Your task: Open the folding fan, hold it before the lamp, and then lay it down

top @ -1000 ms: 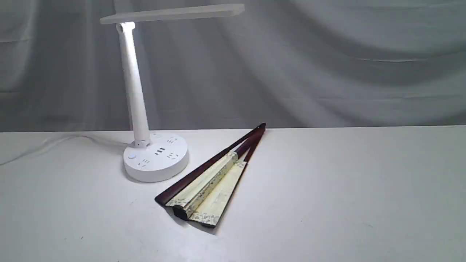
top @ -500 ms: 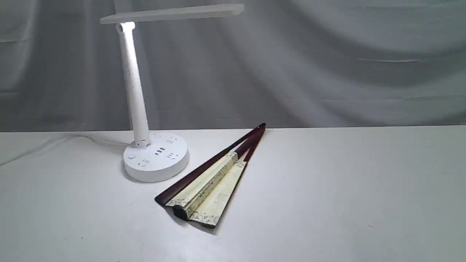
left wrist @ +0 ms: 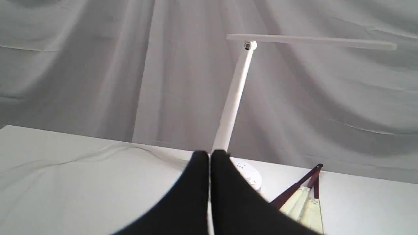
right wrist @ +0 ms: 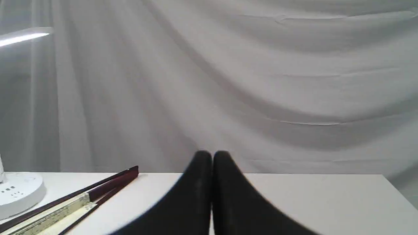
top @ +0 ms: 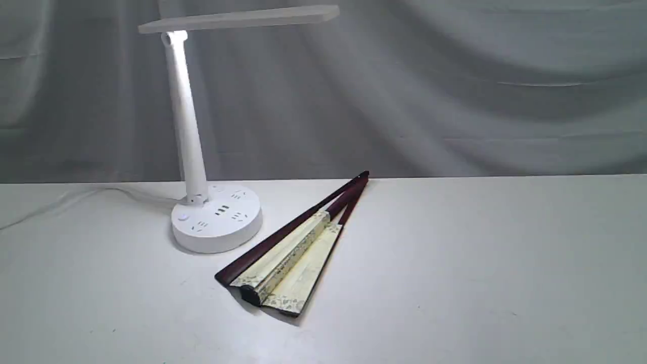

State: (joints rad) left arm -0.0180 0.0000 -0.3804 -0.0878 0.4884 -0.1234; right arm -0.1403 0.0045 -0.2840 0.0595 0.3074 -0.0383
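Observation:
The folding fan (top: 293, 253) lies on the white table, only slightly spread: cream pleats with a patterned border, dark maroon guards, pivot end pointing to the back. It also shows as the fan (left wrist: 303, 202) and the fan (right wrist: 75, 199) in the wrist views. The white lamp (top: 215, 217) stands lit just left of it, its bar head (top: 237, 19) overhead. The left gripper (left wrist: 209, 155) is shut and empty, facing the lamp stem (left wrist: 233, 98). The right gripper (right wrist: 212, 155) is shut and empty, off to the fan's right. Neither gripper appears in the exterior view.
A white cable (top: 60, 199) runs from the lamp base toward the left table edge. A grey draped cloth (top: 455, 86) hangs behind the table. The table's back edge (top: 505, 175) and its right corner (right wrist: 382, 176) are in view.

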